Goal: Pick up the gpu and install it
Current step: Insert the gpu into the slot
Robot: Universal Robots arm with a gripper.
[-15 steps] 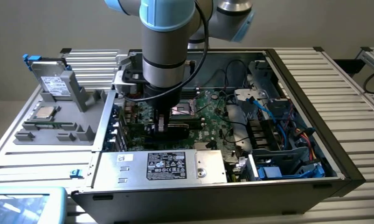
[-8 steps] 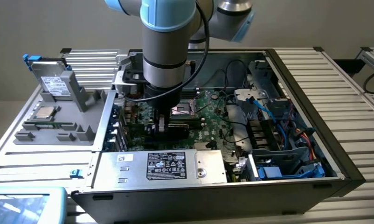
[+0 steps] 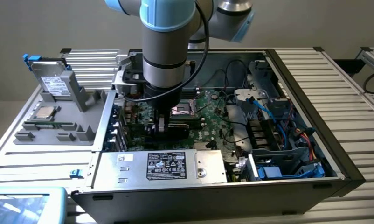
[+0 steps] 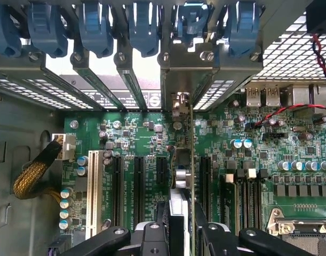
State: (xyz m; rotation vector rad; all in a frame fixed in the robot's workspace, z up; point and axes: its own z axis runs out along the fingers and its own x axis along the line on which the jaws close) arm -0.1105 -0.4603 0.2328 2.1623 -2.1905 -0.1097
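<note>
**Claw holds gpu over the motherboard slots**

The claw [image 4: 180, 234] is clenched on the gpu [image 4: 182, 160], which stands on edge inside the open computer case [image 3: 299, 186], above the green motherboard [image 4: 136, 138], its metal end toward the blue slot clips [image 4: 144, 26]. A grey parts tray [image 3: 56, 126] rests on the counter [image 3: 25, 163] beside the case.

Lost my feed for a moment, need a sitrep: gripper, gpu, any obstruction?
Gripper shut on gpu, down inside the computer case. Card edge-on, upright over the motherboard slots, bracket at the rear slot openings. Nothing seen blocking the slot.
</note>
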